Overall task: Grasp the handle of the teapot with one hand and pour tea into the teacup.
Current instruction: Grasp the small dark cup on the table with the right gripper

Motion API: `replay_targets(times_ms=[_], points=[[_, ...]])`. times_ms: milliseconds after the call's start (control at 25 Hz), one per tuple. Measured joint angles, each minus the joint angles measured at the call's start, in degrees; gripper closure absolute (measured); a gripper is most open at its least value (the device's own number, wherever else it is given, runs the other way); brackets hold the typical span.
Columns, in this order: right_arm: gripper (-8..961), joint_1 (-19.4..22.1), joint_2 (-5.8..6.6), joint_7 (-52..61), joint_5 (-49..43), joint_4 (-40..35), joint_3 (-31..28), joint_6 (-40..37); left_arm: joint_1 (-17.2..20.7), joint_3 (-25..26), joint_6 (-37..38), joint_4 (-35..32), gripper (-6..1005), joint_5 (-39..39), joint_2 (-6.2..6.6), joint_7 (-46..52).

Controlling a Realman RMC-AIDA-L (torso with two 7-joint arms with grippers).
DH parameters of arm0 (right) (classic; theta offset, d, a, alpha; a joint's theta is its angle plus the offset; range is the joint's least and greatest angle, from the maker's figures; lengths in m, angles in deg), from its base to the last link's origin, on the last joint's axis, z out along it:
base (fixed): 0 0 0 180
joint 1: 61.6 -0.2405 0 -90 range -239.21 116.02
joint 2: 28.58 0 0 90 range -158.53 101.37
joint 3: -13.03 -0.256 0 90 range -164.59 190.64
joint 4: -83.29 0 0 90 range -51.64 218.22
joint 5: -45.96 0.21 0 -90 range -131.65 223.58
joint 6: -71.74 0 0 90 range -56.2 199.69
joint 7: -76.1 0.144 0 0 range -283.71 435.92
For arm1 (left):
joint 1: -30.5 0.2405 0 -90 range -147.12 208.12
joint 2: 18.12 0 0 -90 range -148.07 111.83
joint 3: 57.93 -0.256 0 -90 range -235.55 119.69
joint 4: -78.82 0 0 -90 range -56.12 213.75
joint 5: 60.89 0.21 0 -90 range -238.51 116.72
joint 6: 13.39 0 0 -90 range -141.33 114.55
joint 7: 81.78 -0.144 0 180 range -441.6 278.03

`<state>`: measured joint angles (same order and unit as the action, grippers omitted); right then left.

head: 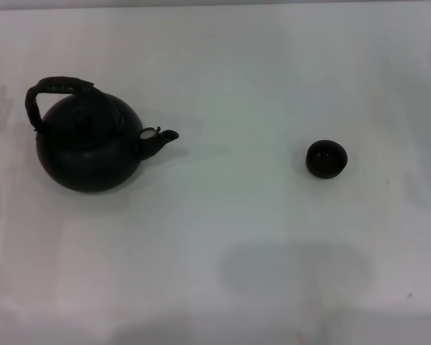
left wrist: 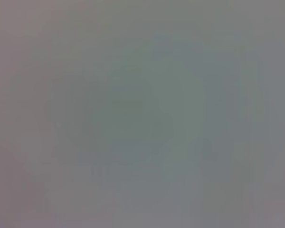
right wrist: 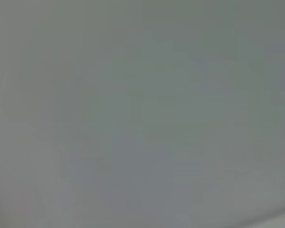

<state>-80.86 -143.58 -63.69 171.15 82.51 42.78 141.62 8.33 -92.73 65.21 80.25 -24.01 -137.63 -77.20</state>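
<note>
Teapot [head: 90, 151] upright, spout toward teacup [head: 326, 159], well apart.

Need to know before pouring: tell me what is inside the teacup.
In the head view the teacup stands upright on the white table, right of the teapot. Its inside looks uniformly dark; whether it holds liquid cannot be told. The wrist views show neither.

teapot [head: 86, 154] black, matt, slightly grainy like cast iron; handle [head: 54, 88] dark, wrapped-looking, rough; teacup [head: 325, 159] dark brown-black, faint sheen, smooth; surface [head: 258, 237] white, smooth, matt
</note>
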Motion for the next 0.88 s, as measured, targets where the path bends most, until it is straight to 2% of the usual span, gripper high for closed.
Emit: replay_targets(times_ms=[160, 240, 480, 880], points=[[112, 0.8, 0.10, 2.4, 0.0, -0.5, -0.3, -6.4, 0.0, 0.0, 0.4, 0.2, 123, -0.3, -0.01, 0.1], [112, 1.0, 0.13, 2.1, 0.0, -0.9, -0.2, -6.7, 0.2, 0.0, 0.4, 0.2, 123, -0.3, 0.02, 0.3], [111, 1.5, 0.06, -4.2, -0.1, -1.1, 1.0, -2.1, -0.7, 0.0, -1.5, 0.3, 123, -0.4, 0.07, 0.5], [110, 2.1, 0.12, -1.4, 0.3, -2.1, 1.7, 0.1, -1.4, 2.9, -2.0, 0.2, 123, -0.5, 0.11, 5.3]])
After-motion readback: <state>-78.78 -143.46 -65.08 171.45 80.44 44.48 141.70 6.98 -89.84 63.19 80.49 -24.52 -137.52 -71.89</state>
